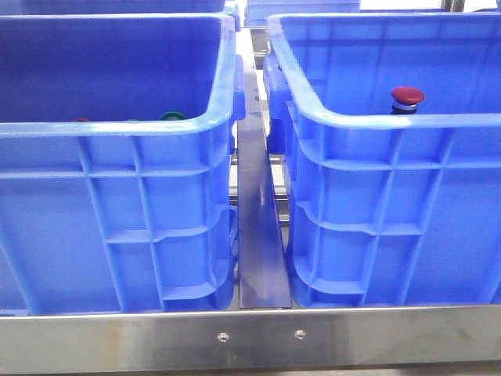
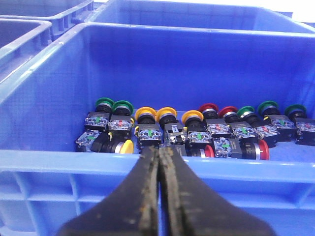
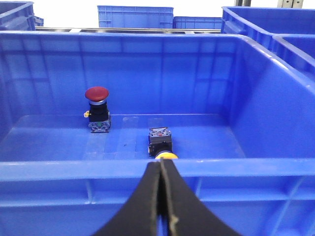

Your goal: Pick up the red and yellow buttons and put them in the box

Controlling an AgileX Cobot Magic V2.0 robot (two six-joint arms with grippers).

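Two blue crates stand side by side. The right box (image 1: 391, 121) (image 3: 147, 169) holds a red button (image 3: 97, 105) (image 1: 407, 98) standing upright and a yellow button (image 3: 161, 143) lying on its side near the front wall. The left crate (image 1: 117, 129) (image 2: 59, 164) holds several red buttons (image 2: 212, 115), yellow buttons (image 2: 145, 117) and green buttons (image 2: 112, 108) in a row. My left gripper (image 2: 159, 152) is shut and empty, outside the left crate's near rim. My right gripper (image 3: 161, 164) is shut and empty, outside the box's near rim. Neither gripper shows in the front view.
A metal rail (image 1: 258, 235) runs between the crates, and a steel bar (image 1: 250, 337) crosses the front. More blue crates (image 3: 135, 17) stand behind. Another crate (image 3: 290, 29) is beside the right box.
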